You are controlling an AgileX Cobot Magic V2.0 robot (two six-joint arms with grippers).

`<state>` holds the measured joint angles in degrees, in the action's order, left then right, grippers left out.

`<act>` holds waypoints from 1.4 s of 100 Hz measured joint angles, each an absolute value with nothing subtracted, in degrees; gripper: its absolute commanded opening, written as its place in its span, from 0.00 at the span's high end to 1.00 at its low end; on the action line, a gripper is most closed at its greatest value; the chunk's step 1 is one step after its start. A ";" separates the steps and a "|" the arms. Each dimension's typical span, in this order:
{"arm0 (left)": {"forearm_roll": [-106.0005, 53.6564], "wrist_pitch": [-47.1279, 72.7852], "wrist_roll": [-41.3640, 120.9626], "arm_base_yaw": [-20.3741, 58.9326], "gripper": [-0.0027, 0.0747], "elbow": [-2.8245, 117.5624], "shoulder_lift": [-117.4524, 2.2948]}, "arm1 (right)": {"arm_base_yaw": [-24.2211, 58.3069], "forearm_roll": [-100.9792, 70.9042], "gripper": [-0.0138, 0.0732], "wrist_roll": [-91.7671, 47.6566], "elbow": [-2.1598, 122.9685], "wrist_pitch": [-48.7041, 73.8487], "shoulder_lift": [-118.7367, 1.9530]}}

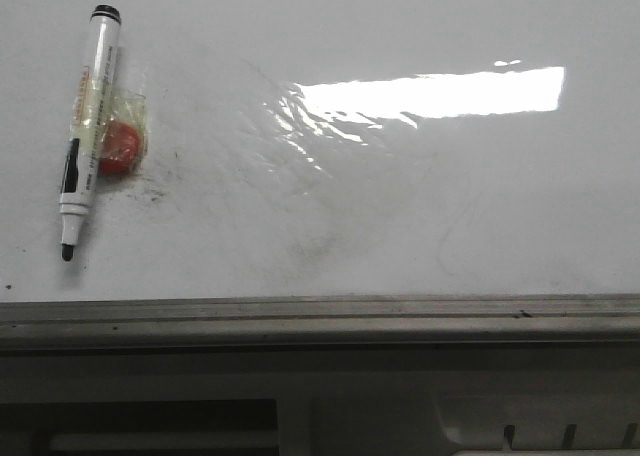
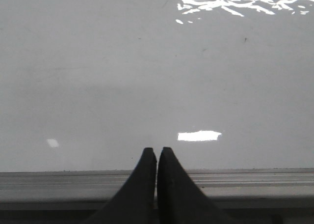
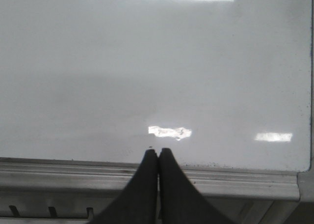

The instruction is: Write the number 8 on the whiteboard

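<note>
At ten o'clock on glossy white whiteboard [image 1: 420, 206]: white black-capped plastic marker [image 1: 88, 126] judged light, slippery, best gripped mid-barrel; no 8 drawn yet. Left gripper [image 2: 157, 155] and right gripper [image 3: 157, 155] seen clenched, empty.

The whiteboard [image 1: 400, 206] carries a marker [image 1: 88, 126] beside what looks like a red lump [image 1: 121, 146].

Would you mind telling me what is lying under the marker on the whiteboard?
A clear plastic wrapper and a red round object lie partly under the marker, sticking out to its right on the whiteboard. The parts beneath the marker's barrel are hidden.
</note>
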<state>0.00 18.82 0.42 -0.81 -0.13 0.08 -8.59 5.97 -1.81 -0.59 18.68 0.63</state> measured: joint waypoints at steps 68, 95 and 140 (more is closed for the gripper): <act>0.00 18.82 0.42 -0.81 0.99 -0.13 0.08 | -8.59 5.97 0.91 -1.95 -0.59 18.68 0.63; 2.68 18.82 0.42 -0.81 0.99 -0.13 0.08 | -8.59 5.97 0.91 -1.95 -0.59 18.68 0.63; 10.87 14.29 0.42 -0.81 0.99 -0.13 0.08 | -8.59 6.07 0.91 -1.81 -0.59 18.56 0.63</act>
